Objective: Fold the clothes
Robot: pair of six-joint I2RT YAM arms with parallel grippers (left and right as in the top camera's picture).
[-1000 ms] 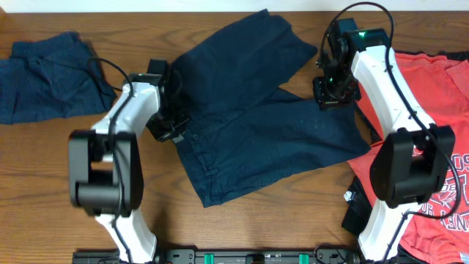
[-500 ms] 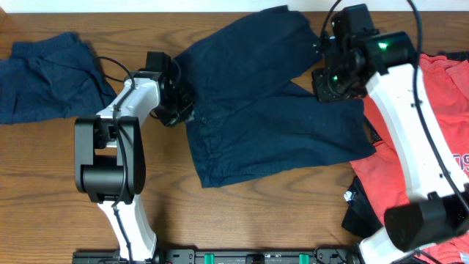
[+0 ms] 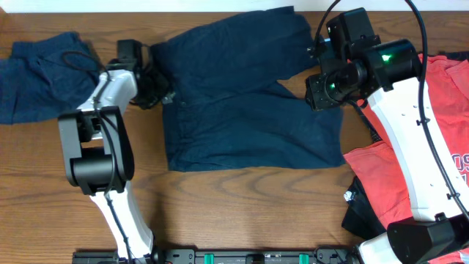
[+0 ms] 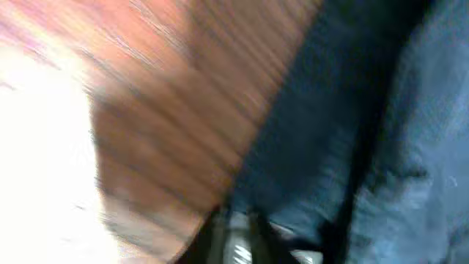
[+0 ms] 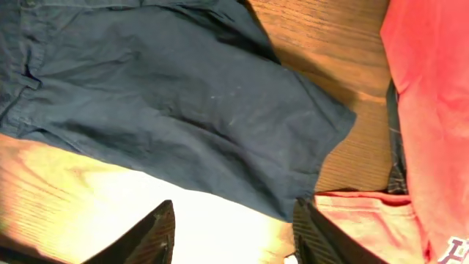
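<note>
Here the creased navy cotton garment [image 3: 242,110] lies flat, right tool [image 5: 231,233] spread, left tool [image 3: 163,95] too blurred to tell.

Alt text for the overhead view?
A dark navy garment lies spread out centre frame, the left gripper at its left edge and the right gripper over its right edge. Another navy piece lies crumpled far left; coral-red shirts are piled right.

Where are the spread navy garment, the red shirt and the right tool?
spread navy garment [image 3: 242,110], overhead, its flat middle.
red shirt [image 3: 451,99], overhead, its upper part.
right tool [image 5: 234,233], right wrist, between its fingertips.
</note>
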